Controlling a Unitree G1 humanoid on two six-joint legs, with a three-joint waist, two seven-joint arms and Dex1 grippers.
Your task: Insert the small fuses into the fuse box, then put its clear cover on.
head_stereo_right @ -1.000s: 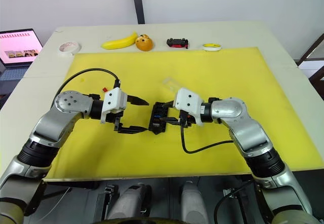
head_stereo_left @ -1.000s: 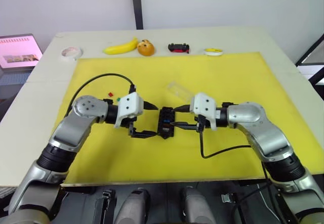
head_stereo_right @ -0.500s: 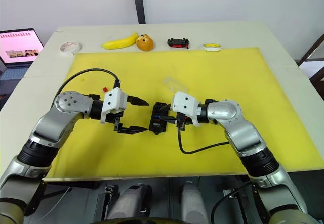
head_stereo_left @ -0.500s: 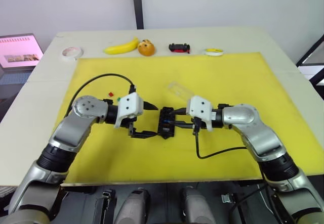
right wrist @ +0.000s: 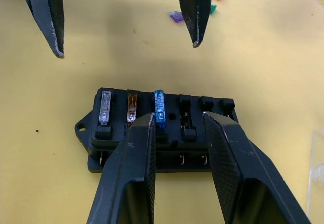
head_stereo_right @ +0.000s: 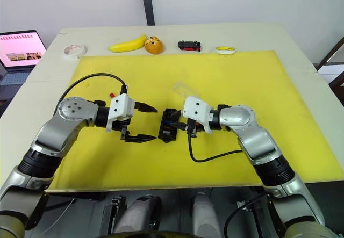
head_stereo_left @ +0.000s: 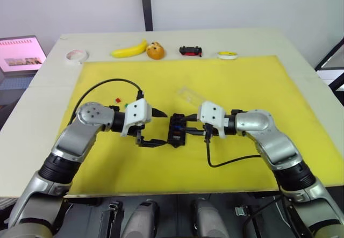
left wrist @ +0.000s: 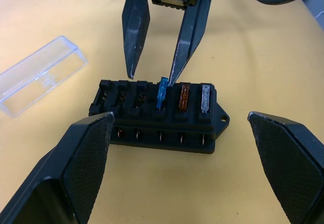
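From your head cameras the slots of the small black rectangular fuse box [head_stereo_left: 176, 130] are too small to read, so go by your wrist views. There you see a grey fuse [right wrist: 106, 107], an orange-brown fuse [right wrist: 132, 105] and a blue fuse [right wrist: 160, 108] side by side in one row, the blue one standing taller and slightly tilted; whether it is fully seated you cannot tell. The neighbouring slots look dark and unfilled. The transparent rectangular plastic cover [left wrist: 39, 75] lies on the yellow mat [head_stereo_left: 242, 82] just beyond the box, and in your right wrist view it is cut off at the frame edge. Loose red, green and purple fuses [right wrist: 176, 16] lie behind your left gripper, tiny and hard to separate.

Compared with a second ago, your right arm has pushed in closer to the box; over the last half second it barely changes. Your left arm has not moved.

Your right gripper [left wrist: 152, 76] reaches in level from the right, fingers parted a little, tips either side of the blue fuse, one tip right against it, no firm grasp visible. Your left gripper [head_stereo_left: 156, 127] points in from the left, spread wide and empty, just short of the box.
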